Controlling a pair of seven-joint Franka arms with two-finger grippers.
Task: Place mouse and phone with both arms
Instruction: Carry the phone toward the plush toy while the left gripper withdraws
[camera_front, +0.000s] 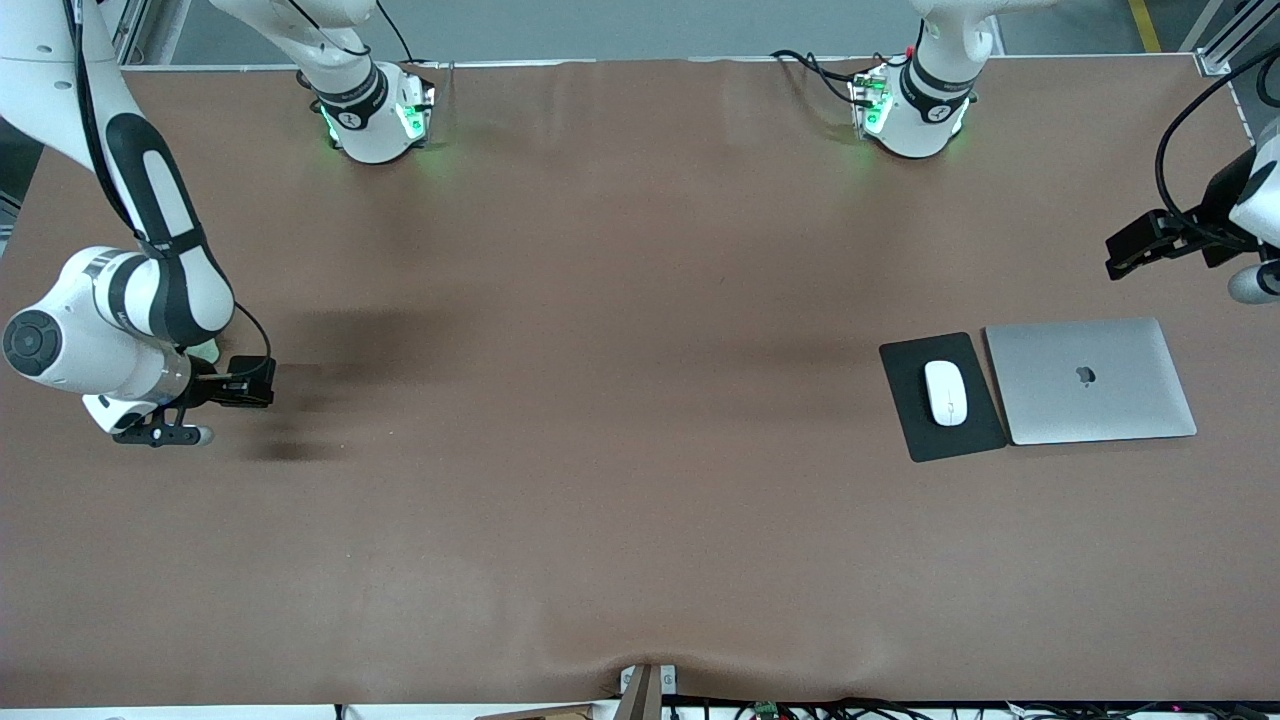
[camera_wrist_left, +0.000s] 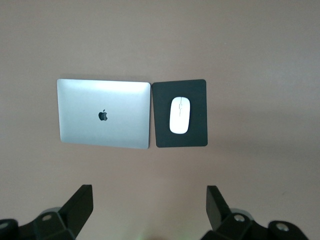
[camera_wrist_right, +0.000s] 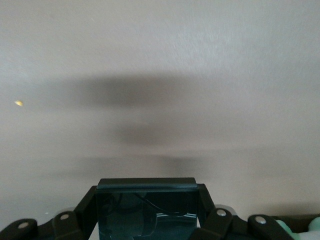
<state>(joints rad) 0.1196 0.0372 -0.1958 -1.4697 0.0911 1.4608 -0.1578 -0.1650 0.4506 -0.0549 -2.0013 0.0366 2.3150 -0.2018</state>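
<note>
- The right gripper (camera_front: 205, 395) hangs in the air over bare brown table (camera_front: 600, 450) at the right arm's end, clenched on the phone (camera_wrist_right: 146, 207).
- In the right wrist view the phone sits between the two black fingers (camera_wrist_right: 86, 212), which press against its long sides; its glossy black face mirrors cables and its top edge points out past the fingertips.
- The phone is held roughly level above the cloth, and its dark shadow falls on the table below it.
- In the front view the phone (camera_front: 247, 381) shows as a small dark slab sticking out of the gripper toward the middle of the table.
- The mouse (camera_front: 945, 392) lies on a black mouse pad (camera_front: 905, 420) toward the left arm's end of the table, well apart from the phone.
- The mouse's long axis runs toward and away from the front camera, matching the pad's longer side; the thin grey line marks the end that faces the front camera.
- A closed silver laptop (camera_front: 1090, 380) lies just beside the pad, at the side toward the left arm's end of the table, logo up.
- The left gripper (camera_wrist_left: 150, 207) waits in the air, released and holding nothing, fingers (camera_wrist_left: 80, 202) spread wide.
- It hangs over bare table, nearer the bases than the laptop, with the laptop (camera_wrist_left: 104, 113), mouse pad (camera_wrist_left: 197, 135) and mouse (camera_wrist_left: 179, 115) all ahead of its fingertips and untouched.
</note>
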